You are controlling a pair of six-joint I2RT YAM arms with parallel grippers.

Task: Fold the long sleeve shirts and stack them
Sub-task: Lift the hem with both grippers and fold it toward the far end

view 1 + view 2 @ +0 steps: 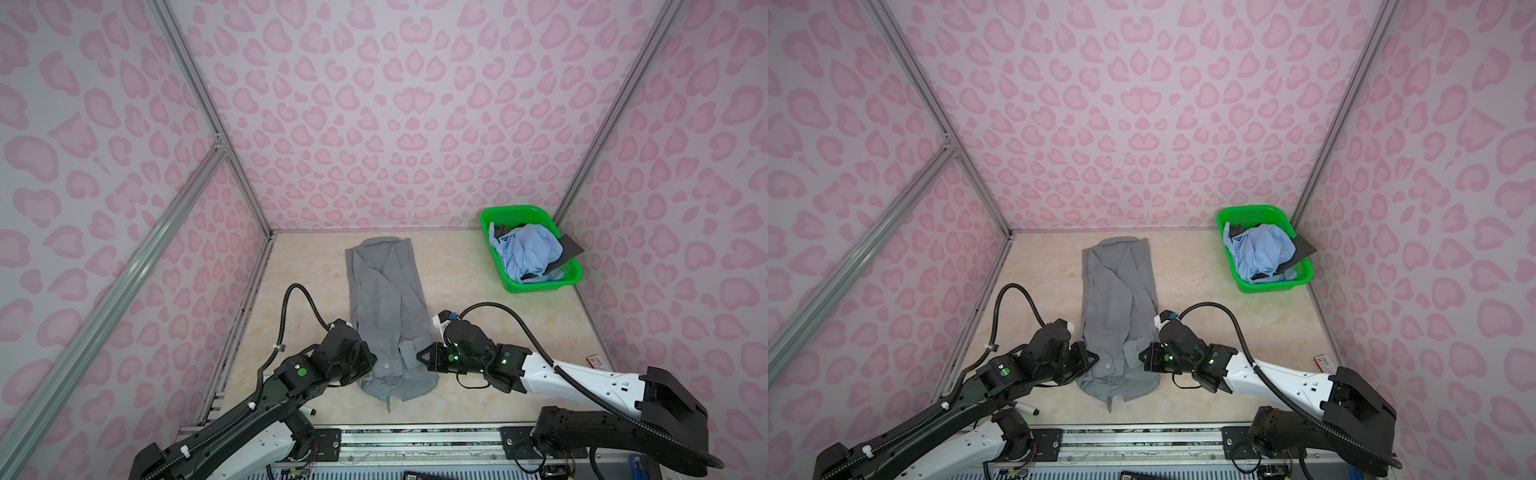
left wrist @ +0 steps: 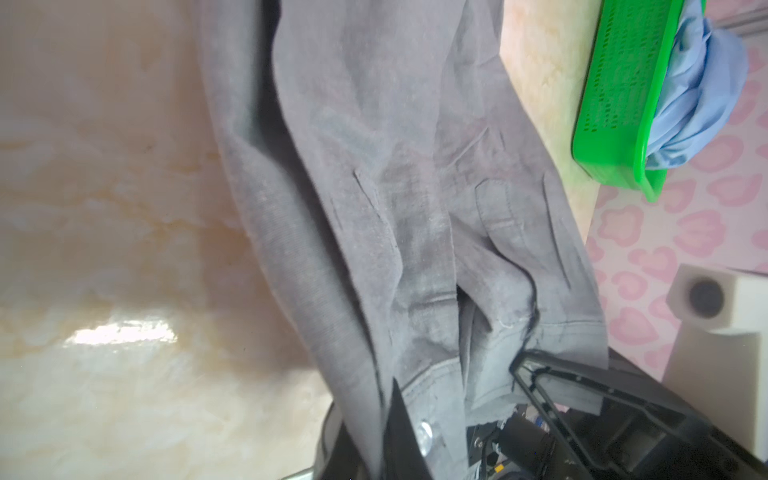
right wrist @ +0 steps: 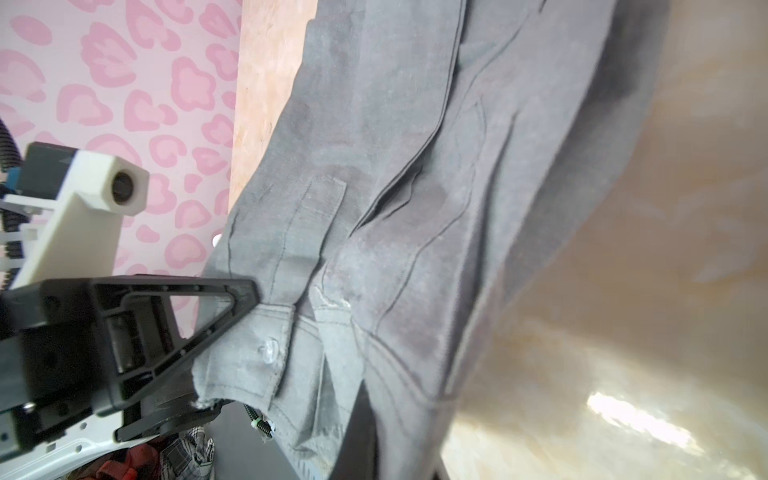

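Your grey shirt [image 1: 386, 299] lies flat in the middle of the tabletop [image 1: 488, 321], folded into a long narrow strip that runs from the back wall toward the arms. Both top views show its near end bunched and wrinkled between the two arms.

Your left gripper [image 1: 369, 360] is at the strip's left edge near that end, jaws clenched on the cloth. The left wrist view shows the grey shirt [image 2: 395, 208] pinched at a buttoned edge, the fabric drawn into the jaws.

Your right gripper [image 1: 419, 356] comes in from the opposite side at about the same level, also clamped on the shirt. In the right wrist view a black finger [image 3: 187, 316] presses onto a buttoned cuff of the grey shirt [image 3: 415, 208].

At the far right corner stands a green basket [image 1: 536, 286], well apart from the grey shirt. A crumpled light blue shirt [image 1: 528, 249] fills it, with dark charcoal cloth [image 1: 571, 245] poking over its right rim.
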